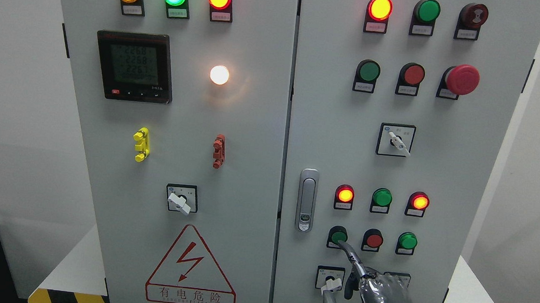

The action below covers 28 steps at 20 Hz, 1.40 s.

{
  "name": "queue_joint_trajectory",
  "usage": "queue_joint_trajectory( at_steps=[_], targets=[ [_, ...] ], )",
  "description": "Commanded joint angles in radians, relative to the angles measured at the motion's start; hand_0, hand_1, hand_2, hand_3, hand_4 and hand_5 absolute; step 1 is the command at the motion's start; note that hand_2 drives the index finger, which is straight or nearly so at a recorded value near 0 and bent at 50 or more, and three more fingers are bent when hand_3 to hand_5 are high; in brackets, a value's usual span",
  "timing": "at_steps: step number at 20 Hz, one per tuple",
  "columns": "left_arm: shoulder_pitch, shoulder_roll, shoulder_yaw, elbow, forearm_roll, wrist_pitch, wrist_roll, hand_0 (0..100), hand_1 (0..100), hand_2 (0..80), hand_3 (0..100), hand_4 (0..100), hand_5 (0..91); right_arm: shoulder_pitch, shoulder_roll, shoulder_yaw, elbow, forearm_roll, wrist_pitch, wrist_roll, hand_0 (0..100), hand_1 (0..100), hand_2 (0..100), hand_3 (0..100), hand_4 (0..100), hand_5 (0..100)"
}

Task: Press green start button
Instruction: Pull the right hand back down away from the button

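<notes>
The green start button point(339, 236) sits at the left end of the lowest button row on the right cabinet door point(441, 174). My right hand point(377, 295), wrapped in clear film, rises from the bottom edge right of the middle. Its index fingertip point(343, 244) is stretched up-left and touches the button's lower edge. The other fingers are curled in and hold nothing. The hand hides part of the selector switches below the button row. My left hand is out of view.
A red button point(374, 240) and a green button point(407, 241) stand right of the touched one. Indicator lamps point(382, 198) glow above. A door handle point(307, 200) is to the left, a white selector knob point(332, 284) just below.
</notes>
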Motion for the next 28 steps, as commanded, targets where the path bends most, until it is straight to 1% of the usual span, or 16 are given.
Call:
queue_joint_trajectory(
  at_steps=[1,3,5,8,11,17,20,21,22,23,24,26,27,28],
  targets=[
    [0.026,0.0,0.0,0.0,0.0,0.0,0.0,12,56,0.0,0,0,0.0,0.034,-0.001,-0.005,-0.058,-0.101,0.006,0.041,62,41,0,76,71,68],
    [0.026,0.0,0.0,0.0,0.0,0.0,0.0,12,56,0.0,0,0,0.0,0.051,-0.001,-0.005,-0.07,-0.139,0.011,0.044,62,42,0,76,70,67],
    [0.026,0.0,0.0,0.0,0.0,0.0,0.0,12,56,0.0,0,0,0.0,0.063,-0.003,-0.004,-0.084,-0.208,0.038,0.047,64,42,0,75,69,65],
    [0.026,0.0,0.001,0.0,0.0,0.0,0.0,12,56,0.0,0,0,0.0,0.077,-0.004,0.013,-0.101,-0.288,0.067,0.065,68,42,0,74,68,62],
    [0.026,0.0,0.0,0.0,0.0,0.0,0.0,12,56,0.0,0,0,0.0,0.101,-0.006,0.015,-0.133,-0.373,0.103,0.071,69,41,0,72,67,59],
    [0.026,0.0,0.0,0.0,0.0,0.0,0.0,12,56,0.0,0,0,0.0,0.15,-0.009,0.038,-0.189,-0.552,0.181,0.072,70,37,0,67,62,54],
    [0.026,0.0,0.0,0.0,0.0,0.0,0.0,12,56,0.0,0,0,0.0,0.184,-0.014,0.062,-0.249,-0.692,0.274,0.072,69,36,0,62,58,47],
    [0.026,0.0,0.0,0.0,0.0,0.0,0.0,12,56,0.0,0,0,0.0,0.19,-0.014,0.064,-0.26,-0.727,0.291,0.073,68,35,0,61,56,42],
    [0.026,0.0,0.001,0.0,0.0,0.0,0.0,12,56,0.0,0,0,0.0,0.192,-0.014,0.064,-0.26,-0.747,0.293,0.073,68,34,0,57,50,37],
    [0.026,0.0,0.0,-0.001,0.0,0.0,0.0,12,56,0.0,0,0,0.0,0.193,-0.014,0.064,-0.262,-0.752,0.294,0.073,67,34,0,56,49,35],
    [0.026,0.0,0.0,0.0,0.0,0.0,0.0,12,56,0.0,0,0,0.0,0.195,-0.014,0.064,-0.26,-0.752,0.295,0.073,67,33,0,52,46,30],
    [0.026,0.0,0.0,0.0,0.0,0.0,0.0,12,56,0.0,0,0,0.0,0.207,-0.014,0.064,-0.26,-0.758,0.293,0.101,66,31,0,49,42,26],
    [0.026,0.0,0.0,0.0,0.0,0.0,0.0,12,56,0.0,0,0,0.0,0.212,-0.015,0.061,-0.26,-0.773,0.293,0.113,64,31,0,46,38,23],
    [0.026,0.0,0.0,0.0,0.0,0.0,0.0,12,56,0.0,0,0,0.0,0.213,-0.014,0.059,-0.262,-0.798,0.293,0.114,60,31,0,40,33,18]
  ],
)
